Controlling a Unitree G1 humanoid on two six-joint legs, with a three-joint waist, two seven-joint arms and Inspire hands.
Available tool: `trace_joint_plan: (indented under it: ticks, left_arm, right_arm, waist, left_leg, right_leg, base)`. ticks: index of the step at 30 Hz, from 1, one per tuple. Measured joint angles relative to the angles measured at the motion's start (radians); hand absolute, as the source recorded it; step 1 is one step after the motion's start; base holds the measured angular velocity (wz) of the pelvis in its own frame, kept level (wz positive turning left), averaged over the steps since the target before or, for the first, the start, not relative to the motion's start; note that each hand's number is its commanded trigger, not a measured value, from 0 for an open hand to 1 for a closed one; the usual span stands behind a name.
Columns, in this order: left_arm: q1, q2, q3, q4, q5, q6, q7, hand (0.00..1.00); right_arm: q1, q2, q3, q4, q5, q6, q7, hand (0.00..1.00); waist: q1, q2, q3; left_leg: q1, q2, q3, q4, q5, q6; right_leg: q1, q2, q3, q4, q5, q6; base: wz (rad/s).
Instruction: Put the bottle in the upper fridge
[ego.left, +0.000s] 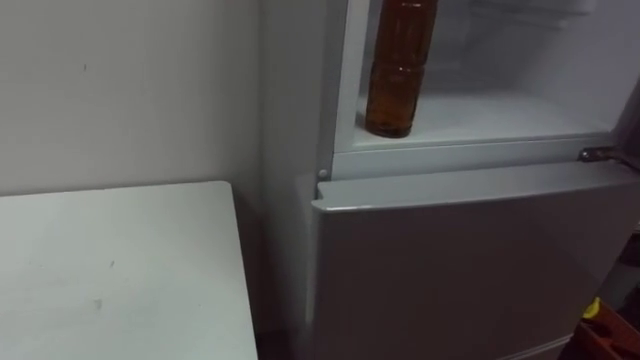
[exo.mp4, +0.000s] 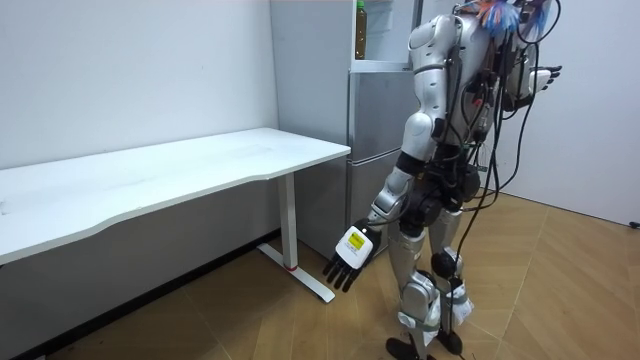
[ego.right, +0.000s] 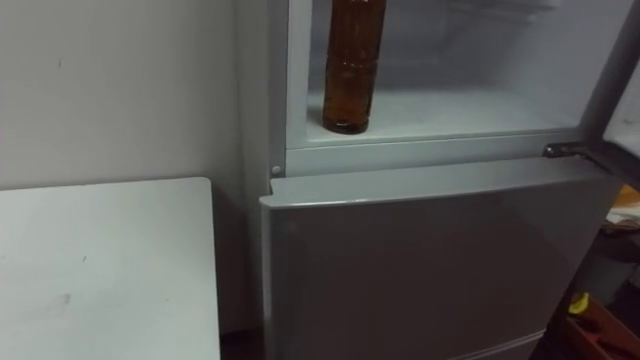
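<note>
A brown bottle (ego.left: 398, 70) stands upright at the front left of the open upper fridge compartment (ego.left: 500, 115), on its white floor, with nothing touching it. Its top is cut off by the picture's edge. In the room view I stand close before the fridge (exo.mp4: 375, 120). My left hand (exo.mp4: 348, 262) hangs low at my side with straight fingers, holding nothing. My right hand (exo.mp4: 543, 78) is raised at about chest height on the room view's right, fingers stretched out and empty.
The grey lower fridge door (ego.left: 470, 260) is closed, with a door hinge (ego.left: 598, 154) at its upper right. A white table (ego.left: 110, 270) stands against the wall to my left, a narrow gap from the fridge. Orange and yellow items (ego.left: 605, 325) lie low right.
</note>
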Motion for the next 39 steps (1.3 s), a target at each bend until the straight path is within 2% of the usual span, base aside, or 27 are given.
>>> trace_joint_plan:
  ticks: [4, 7, 13, 19, 24, 29, 31, 39]
  left_arm:
    - [0.001, -0.003, 0.014, 0.005, -0.001, 0.014, -0.002, 0.0]
    - [0.001, -0.003, 0.018, 0.005, 0.0, 0.014, -0.003, 0.0]
    - [0.001, -0.003, 0.019, 0.005, 0.009, 0.013, -0.008, 0.0]
    - [0.001, -0.004, 0.036, 0.012, 0.009, 0.005, -0.023, 0.0]
    - [-0.005, -0.009, 0.057, 0.045, 0.01, -0.026, -0.019, 0.0]
    - [0.004, -0.01, 0.057, 0.069, 0.01, -0.027, -0.013, 0.0]
    - [0.007, -0.01, 0.057, 0.08, 0.01, -0.027, -0.013, 0.0]
    - [0.006, -0.015, 0.057, 0.101, 0.01, -0.047, -0.011, 0.0]
  right_arm:
    - [0.0, 0.001, 0.0, -0.027, 0.0, 0.04, 0.0, 0.0]
    - [0.0, 0.001, 0.0, -0.036, 0.0, 0.041, 0.0, 0.0]
    - [0.0, 0.001, 0.0, -0.046, 0.0, 0.045, 0.0, 0.0]
    - [0.0, 0.001, 0.015, -0.106, 0.0, 0.107, -0.032, 0.0]
    - [0.0, 0.002, 0.059, -0.127, -0.001, 0.108, -0.043, 0.0]
    - [0.0, 0.021, 0.064, -0.176, -0.002, 0.129, -0.05, 0.0]
    - [0.0, 0.021, 0.092, -0.206, -0.001, 0.138, -0.069, 0.0]
    - [0.0, 0.021, 0.129, -0.224, -0.002, 0.139, -0.07, 0.0]
  waist:
    - [-0.015, 0.0, 0.0]
    - [-0.015, 0.0, 0.0001]
    - [-0.016, 0.0, 0.0001]
    - [-0.009, -0.001, 0.0004]
    - [0.003, -0.002, 0.0013]
    - [0.008, 0.001, 0.0029]
    - [0.009, 0.001, 0.0032]
    - [0.014, 0.004, 0.0056]
  left_leg:
    - [0.002, -0.005, -0.011, 0.0, 0.0, 0.0]
    - [0.009, -0.007, -0.015, 0.0, 0.0, 0.0]
    - [0.007, -0.008, -0.017, 0.0, 0.0, 0.0]
    - [0.014, -0.009, -0.009, 0.0, 0.0, 0.0]
    - [0.026, -0.009, 0.008, 0.0, -0.002, -0.005]
    - [0.024, -0.007, 0.01, 0.001, -0.002, -0.008]
    - [0.026, -0.008, 0.009, 0.001, -0.002, -0.008]
    - [0.027, -0.007, 0.009, 0.004, -0.001, -0.01]
  right_leg:
    - [0.001, -0.002, -0.003, 0.005, -0.006, 0.001]
    - [-0.001, -0.007, -0.003, 0.02, -0.019, 0.002]
    - [-0.003, -0.006, -0.005, 0.023, -0.021, 0.001]
    - [-0.018, -0.011, 0.006, 0.057, -0.035, -0.001]
    - [-0.02, -0.006, 0.029, 0.071, -0.042, -0.004]
    - [-0.024, -0.003, 0.029, 0.073, -0.04, -0.007]
    - [-0.032, -0.006, 0.031, 0.088, -0.044, -0.012]
    - [-0.033, -0.003, 0.038, 0.091, -0.043, -0.013]
  base:
    - [0.05]
    - [0.0]
    - [0.0]
    - [-0.06]
    - [-0.13]
    - [-0.03]
    - [-0.13]
    - [-0.02]
